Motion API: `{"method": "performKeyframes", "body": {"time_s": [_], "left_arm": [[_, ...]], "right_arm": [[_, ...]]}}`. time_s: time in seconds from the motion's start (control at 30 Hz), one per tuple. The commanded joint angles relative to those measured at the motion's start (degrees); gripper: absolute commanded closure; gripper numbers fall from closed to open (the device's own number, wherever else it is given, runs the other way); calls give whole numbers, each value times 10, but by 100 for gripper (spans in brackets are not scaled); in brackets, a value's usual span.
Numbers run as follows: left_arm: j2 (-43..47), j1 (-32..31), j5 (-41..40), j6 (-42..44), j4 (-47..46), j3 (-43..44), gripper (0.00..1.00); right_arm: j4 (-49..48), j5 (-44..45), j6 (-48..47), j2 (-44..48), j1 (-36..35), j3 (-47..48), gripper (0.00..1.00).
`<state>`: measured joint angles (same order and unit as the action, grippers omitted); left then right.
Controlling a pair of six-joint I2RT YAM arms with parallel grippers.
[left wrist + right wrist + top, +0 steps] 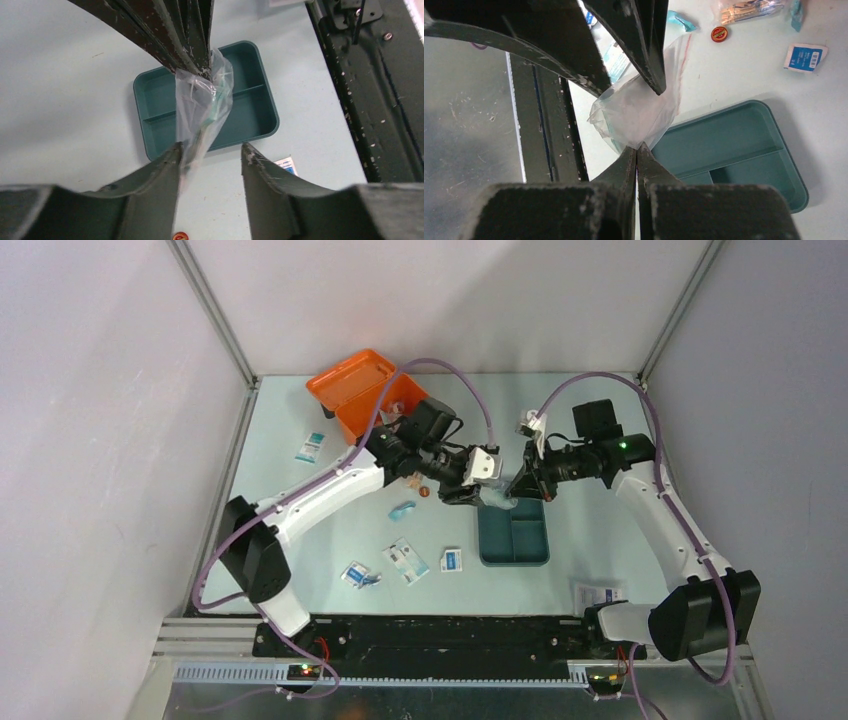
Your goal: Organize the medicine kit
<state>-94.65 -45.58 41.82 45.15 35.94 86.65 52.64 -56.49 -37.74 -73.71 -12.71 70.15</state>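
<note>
**Right pincer [637, 148] clamped on bag, left pincer [211, 150] wide**

We see one limp clear plastic bag [200, 107] hanging from the right over one dark teal plastic compartment tray [160, 100], frame centre. If the left closes off-centre, the slack film could slip or tear. One bright orange plastic medicine kit [352, 390] stands open, upper left; we count at least six small flat packets [452, 560] loose below.

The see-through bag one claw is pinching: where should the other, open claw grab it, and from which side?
The free end of the clear bag, away from the corner the right gripper pinches. It is thin, limp film, and that end lies between the open fingers of the left gripper, so closing in from opposite the right gripper, a finger on each flat face, looks best.
</note>
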Motion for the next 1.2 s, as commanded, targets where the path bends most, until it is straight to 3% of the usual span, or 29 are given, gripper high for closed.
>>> {"method": "performKeyframes", "body": {"time_s": [0.0, 0.33, 0.4, 0.5, 0.77, 1.0, 1.17], "left_arm": [[-11, -8, -16, 37, 8, 7, 52], [-18, -11, -29, 33, 8, -6, 92], [-18, -11, -38, 28, 8, -9, 97], [-14, -8, -65, 16, 8, -20, 100], [-3, 81, -126, -64, 7, -27, 100], [-51, 186, -217, -187, 8, 103, 100], [-97, 231, -285, -192, 7, 200, 100]], "right_arm": [[13, -16, -7, 5, -4, 24, 100], [9, -6, 1, -2, -4, 15, 100], [6, 3, 5, -3, -4, 14, 93], [-6, 19, 30, -3, -1, 14, 68], [-118, 15, 178, 36, 94, -23, 35], [-140, 30, 206, 36, 103, -41, 32], [-139, 38, 202, 33, 98, -46, 32]]}}
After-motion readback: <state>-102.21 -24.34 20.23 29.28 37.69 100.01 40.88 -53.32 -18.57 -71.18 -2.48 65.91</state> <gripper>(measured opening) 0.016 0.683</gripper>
